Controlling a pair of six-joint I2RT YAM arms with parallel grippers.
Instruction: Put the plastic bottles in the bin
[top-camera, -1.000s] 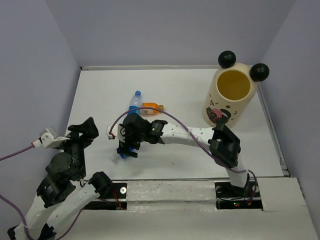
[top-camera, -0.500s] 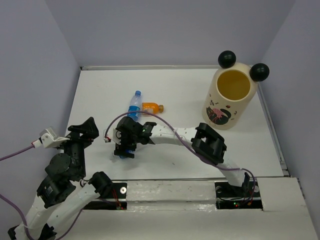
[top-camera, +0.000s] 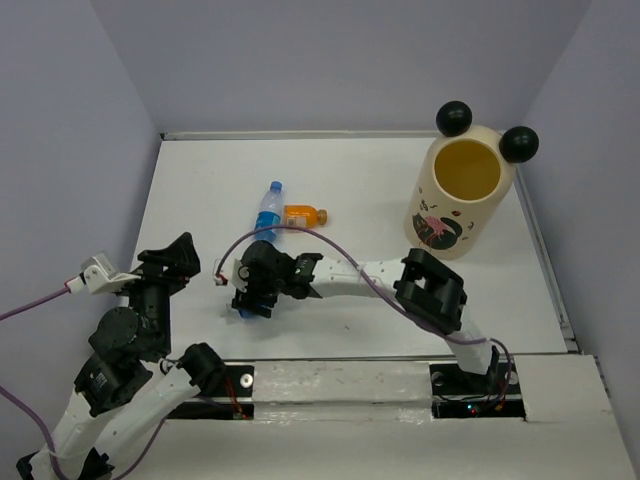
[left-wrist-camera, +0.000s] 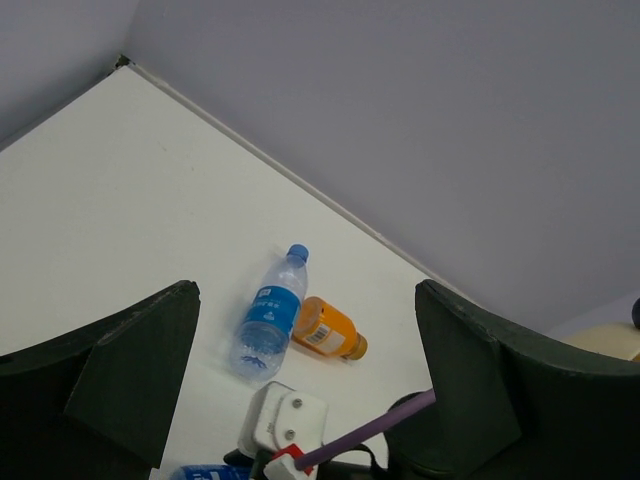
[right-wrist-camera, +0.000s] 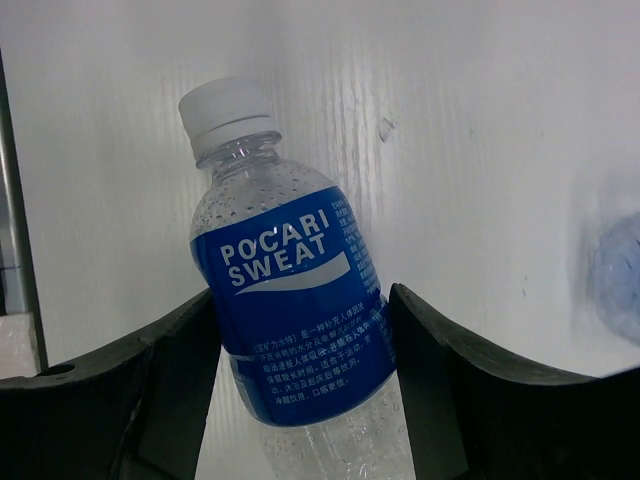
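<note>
My right gripper (top-camera: 252, 298) reaches left across the table and is shut on a clear bottle with a blue label (right-wrist-camera: 290, 290) and a white cap, which lies on the table; a bit of it shows under the fingers in the top view (top-camera: 247, 312). Both fingers (right-wrist-camera: 150, 400) touch its sides around my right gripper (right-wrist-camera: 303, 295). Another clear blue-labelled bottle (top-camera: 268, 207) and an orange bottle (top-camera: 303, 215) lie together further back; they also show in the left wrist view (left-wrist-camera: 268, 325) (left-wrist-camera: 328, 335). The cream bin (top-camera: 445, 215) stands at the back right. My left gripper (top-camera: 172, 258) is open and empty.
Grey walls close the table on the left, back and right. The right arm's elbow (top-camera: 432, 290) stands just in front of the bin. The right wrist's white camera block (left-wrist-camera: 283, 425) and purple cable sit just ahead of my left gripper (left-wrist-camera: 305, 292).
The right wrist has turned a little over the blue-labelled bottle and its elbow has shifted left then slightly back. The left arm and the other bottles have not moved.
</note>
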